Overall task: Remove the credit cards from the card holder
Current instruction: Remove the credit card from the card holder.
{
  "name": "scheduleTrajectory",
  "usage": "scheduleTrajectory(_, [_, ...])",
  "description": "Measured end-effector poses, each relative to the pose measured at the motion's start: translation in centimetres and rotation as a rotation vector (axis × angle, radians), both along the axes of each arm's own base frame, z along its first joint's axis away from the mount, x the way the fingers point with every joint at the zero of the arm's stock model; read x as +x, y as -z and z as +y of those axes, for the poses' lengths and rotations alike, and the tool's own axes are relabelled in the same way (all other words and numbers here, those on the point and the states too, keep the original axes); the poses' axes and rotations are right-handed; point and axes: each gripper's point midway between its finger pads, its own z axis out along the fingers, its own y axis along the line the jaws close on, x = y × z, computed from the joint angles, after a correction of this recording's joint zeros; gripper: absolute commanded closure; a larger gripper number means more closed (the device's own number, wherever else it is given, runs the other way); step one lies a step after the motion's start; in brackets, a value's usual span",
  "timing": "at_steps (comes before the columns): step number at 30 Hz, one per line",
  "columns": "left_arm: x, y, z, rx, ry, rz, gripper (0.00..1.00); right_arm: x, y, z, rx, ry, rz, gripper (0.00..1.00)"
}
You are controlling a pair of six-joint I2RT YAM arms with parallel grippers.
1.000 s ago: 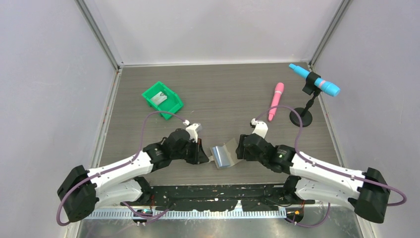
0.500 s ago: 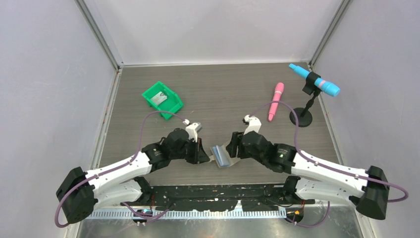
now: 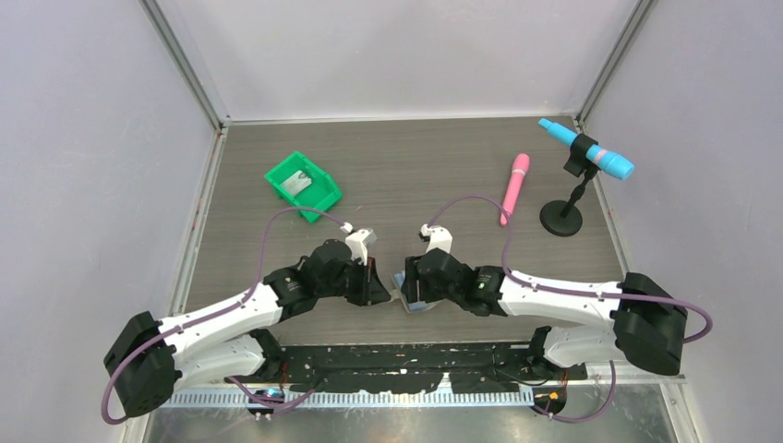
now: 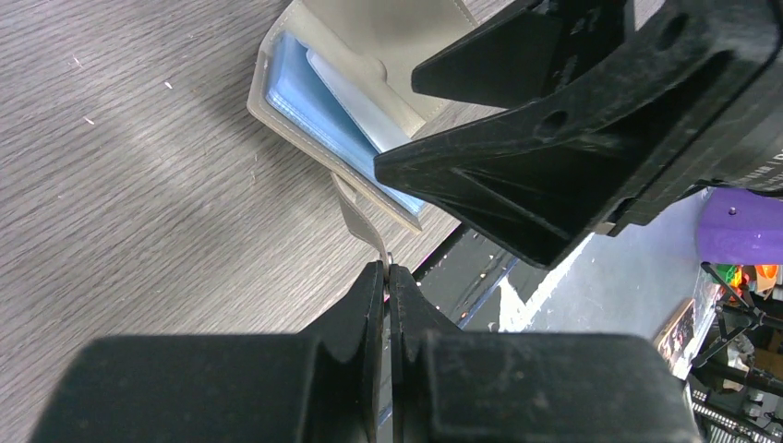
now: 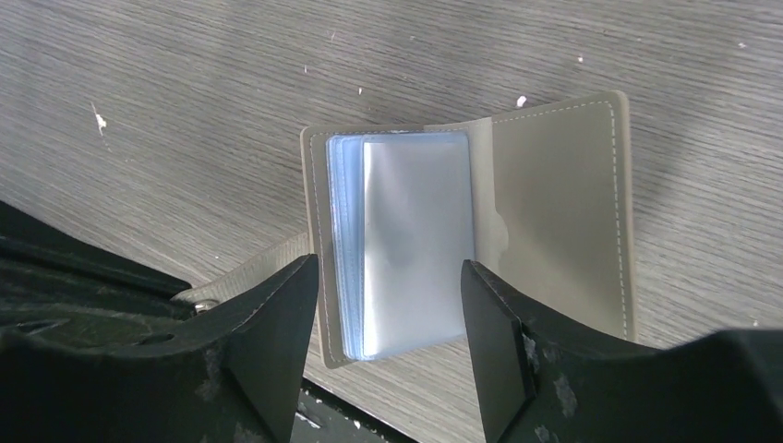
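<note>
The card holder (image 5: 559, 212) lies open on the table near its front edge, showing as a blue sliver (image 3: 417, 305) from above. Its grey cover is folded out to the right. The credit cards (image 5: 415, 231) sit in its left half as a pale stack, a grey-white one on top. My left gripper (image 4: 386, 268) is shut on the holder's grey tab (image 4: 355, 208), left of the holder (image 4: 305, 92). My right gripper (image 5: 390, 277) hovers open just above the stack, one finger on each side of it, touching nothing. From above, the left gripper (image 3: 380, 288) and the right gripper (image 3: 413, 284) nearly meet.
A green bin (image 3: 303, 185) with a pale flat item inside stands at the back left. A pink pen (image 3: 513, 187) lies at the back right, beside a blue tool on a black stand (image 3: 561, 220). The table's front edge (image 5: 369, 406) runs just below the holder.
My right arm has swung left from beside the card holder to directly over it, its jaws spreading slightly. The left gripper has held still on the tab.
</note>
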Motion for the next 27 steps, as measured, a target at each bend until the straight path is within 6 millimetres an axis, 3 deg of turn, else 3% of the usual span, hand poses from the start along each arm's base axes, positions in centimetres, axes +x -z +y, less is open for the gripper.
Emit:
scheduleTrajectory(7, [0.0, 0.1, 0.0, 0.001, 0.000, 0.001, 1.00, 0.0, 1.1, 0.4, -0.009, -0.007, 0.010, 0.37])
scheduleTrajectory(14, [0.0, 0.0, 0.1, -0.005, -0.001, -0.006, 1.00, 0.0, 1.7, 0.3, -0.022, 0.000, 0.016, 0.45])
scheduleTrajectory(27, [0.2, 0.6, 0.5, 0.013, -0.021, -0.013, 1.00, 0.3, 1.5, -0.6, -0.032, 0.037, -0.008, 0.44])
